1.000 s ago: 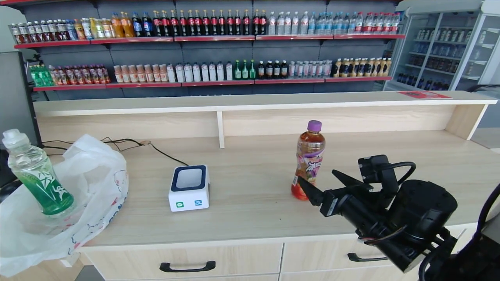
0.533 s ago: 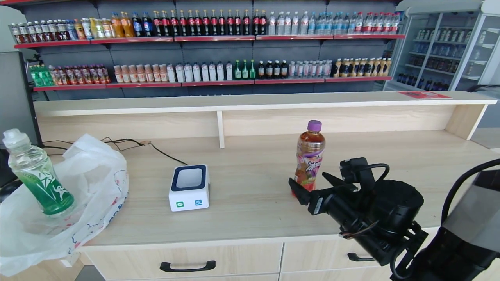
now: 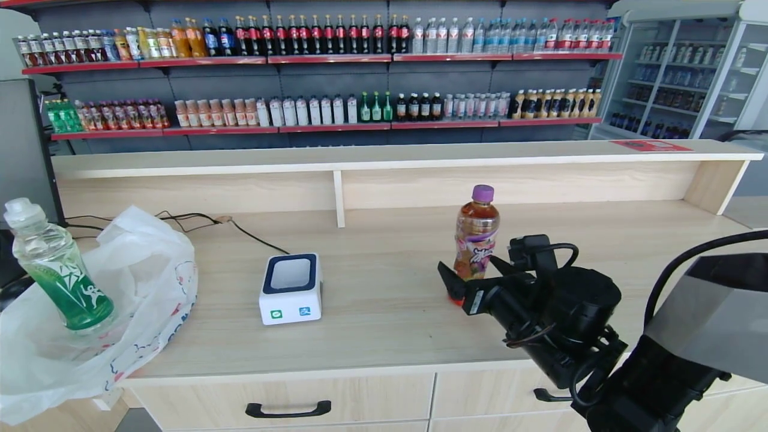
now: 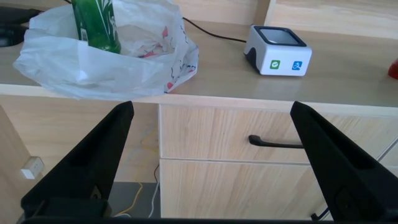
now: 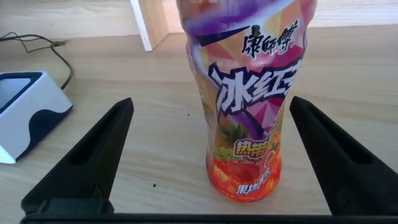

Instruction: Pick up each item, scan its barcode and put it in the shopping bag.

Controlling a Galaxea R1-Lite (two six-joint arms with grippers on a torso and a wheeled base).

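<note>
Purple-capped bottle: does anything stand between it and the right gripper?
Nothing visible does. The right gripper is open and faces the purple-capped bottle directly, one finger to each side of it in the right wrist view, with bare counter around its base.

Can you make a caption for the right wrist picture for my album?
The open right claw faces a bottle standing on the counter, with the scanner off to one side.
</note>
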